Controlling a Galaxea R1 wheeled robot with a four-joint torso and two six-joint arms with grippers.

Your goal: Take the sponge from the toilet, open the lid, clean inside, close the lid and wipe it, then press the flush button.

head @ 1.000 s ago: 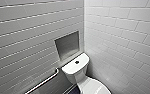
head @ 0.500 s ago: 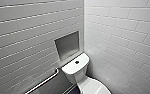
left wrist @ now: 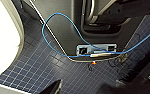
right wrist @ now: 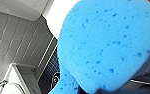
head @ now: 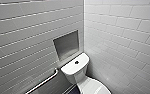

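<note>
The white toilet (head: pixel 77 68) stands in the corner, with a round flush button (head: pixel 76 62) on its tank top. Its oval lid (head: pixel 96 87) lies down over the bowl and is cut off by the picture's lower edge. The blue sponge (right wrist: pixel 106 45) sits very close to the right wrist camera, with my right gripper (right wrist: pixel 111 90) shut on it. My left gripper (left wrist: pixel 88 90) hangs open over the dark blue tiled floor (left wrist: pixel 41 67), beside the white bowl (left wrist: pixel 3 37), with nothing between its fingers.
A metal grab bar (head: pixel 43 81) runs along the grey tiled left wall below a recessed niche (head: pixel 66 46). The white tiled right wall stands close to the toilet. A blue cable (left wrist: pixel 66 32) loops over my own base above the floor.
</note>
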